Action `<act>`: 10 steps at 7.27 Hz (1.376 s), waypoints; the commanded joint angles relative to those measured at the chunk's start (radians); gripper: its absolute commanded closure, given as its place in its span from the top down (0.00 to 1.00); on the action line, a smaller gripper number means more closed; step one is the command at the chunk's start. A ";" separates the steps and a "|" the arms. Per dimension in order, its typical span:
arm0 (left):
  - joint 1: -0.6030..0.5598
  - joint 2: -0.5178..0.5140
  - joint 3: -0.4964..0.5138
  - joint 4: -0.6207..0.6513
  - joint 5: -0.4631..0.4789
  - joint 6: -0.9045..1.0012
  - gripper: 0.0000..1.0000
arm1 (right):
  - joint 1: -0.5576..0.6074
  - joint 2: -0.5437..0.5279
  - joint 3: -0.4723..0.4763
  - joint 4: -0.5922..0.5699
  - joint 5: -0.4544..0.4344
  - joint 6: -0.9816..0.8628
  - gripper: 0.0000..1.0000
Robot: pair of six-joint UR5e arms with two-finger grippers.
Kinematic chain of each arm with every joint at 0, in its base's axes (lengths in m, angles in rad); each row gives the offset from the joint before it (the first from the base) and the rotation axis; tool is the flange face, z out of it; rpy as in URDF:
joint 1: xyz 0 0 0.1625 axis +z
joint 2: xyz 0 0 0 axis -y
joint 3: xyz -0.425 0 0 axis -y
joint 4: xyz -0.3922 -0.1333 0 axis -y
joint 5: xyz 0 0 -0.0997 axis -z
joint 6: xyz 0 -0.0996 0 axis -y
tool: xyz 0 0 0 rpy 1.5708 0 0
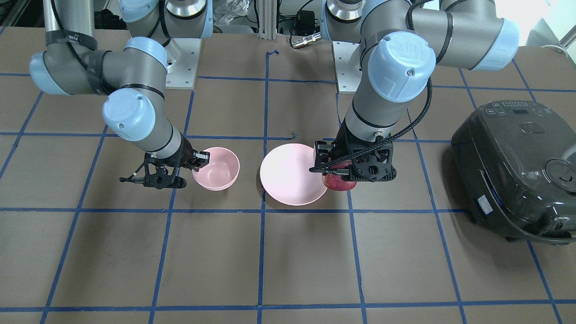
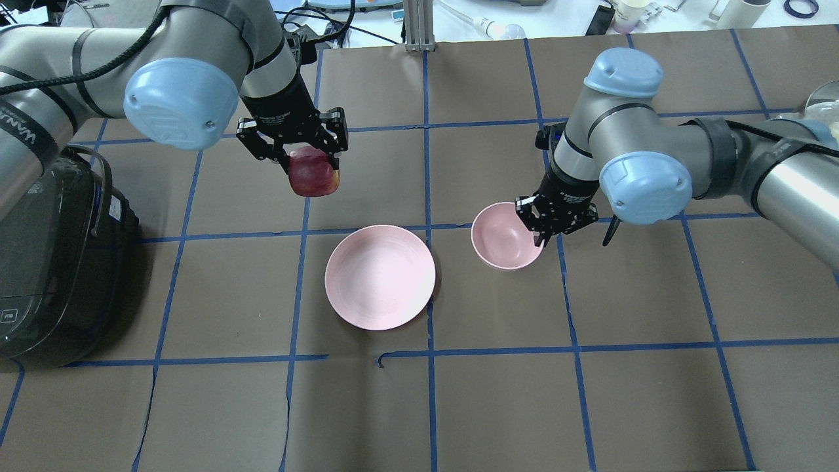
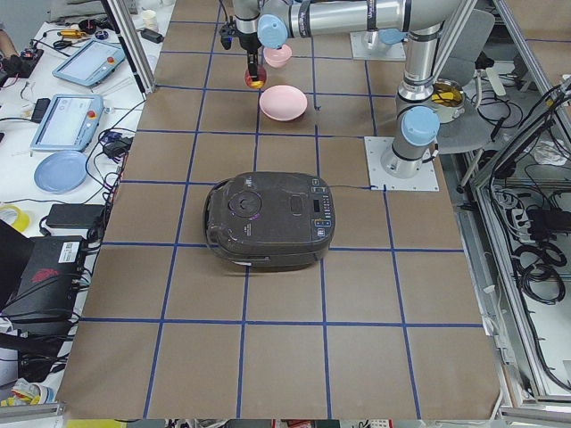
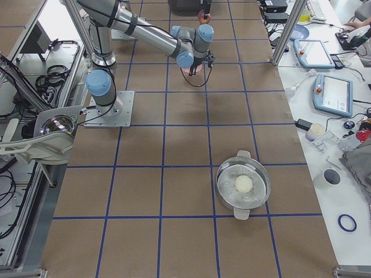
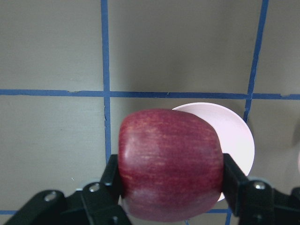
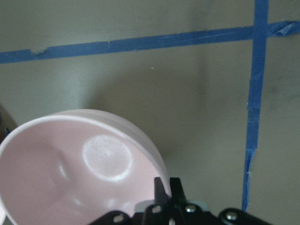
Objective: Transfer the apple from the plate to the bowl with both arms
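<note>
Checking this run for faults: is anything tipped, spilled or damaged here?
Nothing stands out. The apple sits whole in the left gripper, off the plate, which lies flat and empty; the right gripper pinches the rim of the bowl. No spill shows.

The plate (image 2: 380,278) sits mid-table (image 2: 590,393), with the bowl (image 2: 501,239) near it on the robot's right, the two not touching. The right gripper (image 2: 541,237) pinches the bowl's right rim. The left gripper (image 2: 313,164) holds the apple (image 2: 314,177) in the air by the plate's left edge. A rice cooker (image 2: 46,262) stands well to the left, and a pot (image 4: 243,185) far to the right.
</note>
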 commanded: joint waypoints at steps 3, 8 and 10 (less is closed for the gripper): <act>-0.002 -0.025 0.001 0.006 -0.005 -0.001 0.00 | -0.005 -0.019 0.024 -0.033 -0.022 0.005 0.95; -0.152 -0.054 0.007 0.059 -0.057 -0.382 0.00 | -0.107 -0.062 -0.281 0.241 -0.164 -0.035 1.00; -0.294 -0.116 0.004 0.199 -0.094 -0.681 0.00 | -0.195 -0.136 -0.323 0.297 -0.186 -0.101 1.00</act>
